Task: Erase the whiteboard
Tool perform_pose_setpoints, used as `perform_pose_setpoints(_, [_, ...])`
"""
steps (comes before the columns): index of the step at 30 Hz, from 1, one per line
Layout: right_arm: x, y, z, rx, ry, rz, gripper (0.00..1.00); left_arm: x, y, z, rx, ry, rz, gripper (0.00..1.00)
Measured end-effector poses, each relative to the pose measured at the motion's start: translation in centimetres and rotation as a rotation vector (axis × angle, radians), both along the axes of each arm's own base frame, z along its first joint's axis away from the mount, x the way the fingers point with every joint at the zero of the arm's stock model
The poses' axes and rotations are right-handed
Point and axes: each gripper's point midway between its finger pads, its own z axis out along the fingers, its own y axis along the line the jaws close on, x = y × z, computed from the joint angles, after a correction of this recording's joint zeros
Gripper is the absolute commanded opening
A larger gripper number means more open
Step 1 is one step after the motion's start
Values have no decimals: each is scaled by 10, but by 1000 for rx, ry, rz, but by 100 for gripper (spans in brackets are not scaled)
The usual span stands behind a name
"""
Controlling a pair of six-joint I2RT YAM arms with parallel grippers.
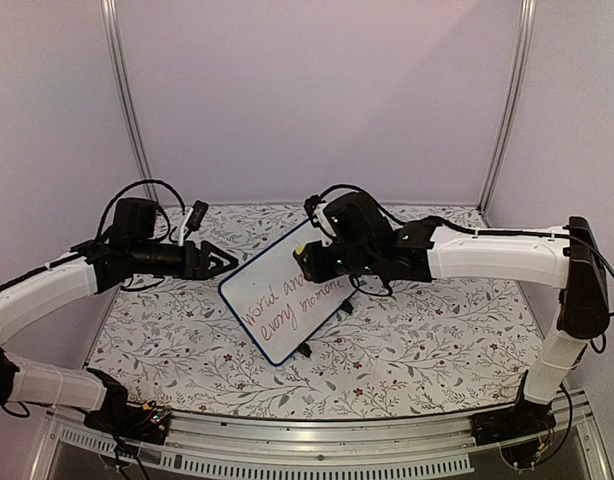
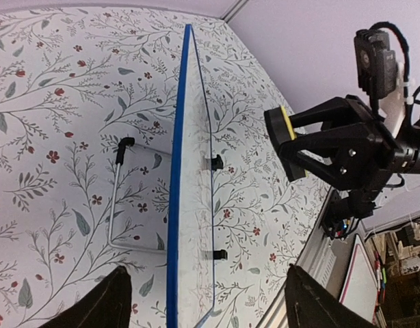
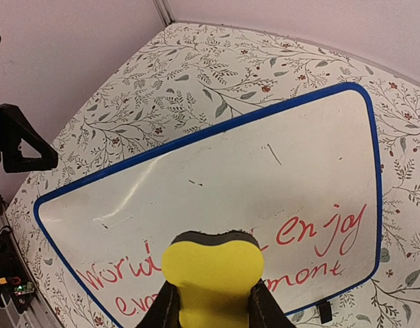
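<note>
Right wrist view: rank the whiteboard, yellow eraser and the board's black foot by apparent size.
1. whiteboard
2. yellow eraser, though closeness to the camera inflates it
3. black foot

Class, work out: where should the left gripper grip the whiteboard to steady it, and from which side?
Its left frame edge, approached from the left by the left gripper: the whiteboard stands propped, thin edge facing those open jaws, leaving the written face for the eraser.

One whiteboard [image 1: 277, 300]; one yellow eraser [image 3: 211, 270]; two end effectors [image 1: 222, 262] [image 3: 213, 306].
</note>
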Motion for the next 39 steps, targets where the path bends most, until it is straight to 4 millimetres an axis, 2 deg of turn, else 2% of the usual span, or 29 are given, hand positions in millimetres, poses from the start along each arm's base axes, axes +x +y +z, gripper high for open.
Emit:
perform_pose_setpoints(8, [-5,1,-9,-9,7,34,20,-15,7,-31,29,75,1,63])
perform_pose_setpoints(15, [-20,10,-18,-8,9,111,20,-15,9,-38,44,92,8,47])
perform_pose_setpoints(20, [-39,28,-11,-1,-37,183,20,-14,9,-42,50,105,12,36])
perform_pose_setpoints(23, [-48,37,-8,7,-63,216,20,-14,9,-42,50,103,12,25])
perform_pose_setpoints(27, [-57,48,-13,-5,-95,255,20,-13,9,-43,50,110,12,23])
perform_pose_setpoints(35, [-72,67,-42,-85,-151,328,21,-14,8,-43,45,110,7,17])
perform_pose_setpoints(39, [-76,77,-43,-101,-191,347,21,-15,7,-42,42,112,3,13])
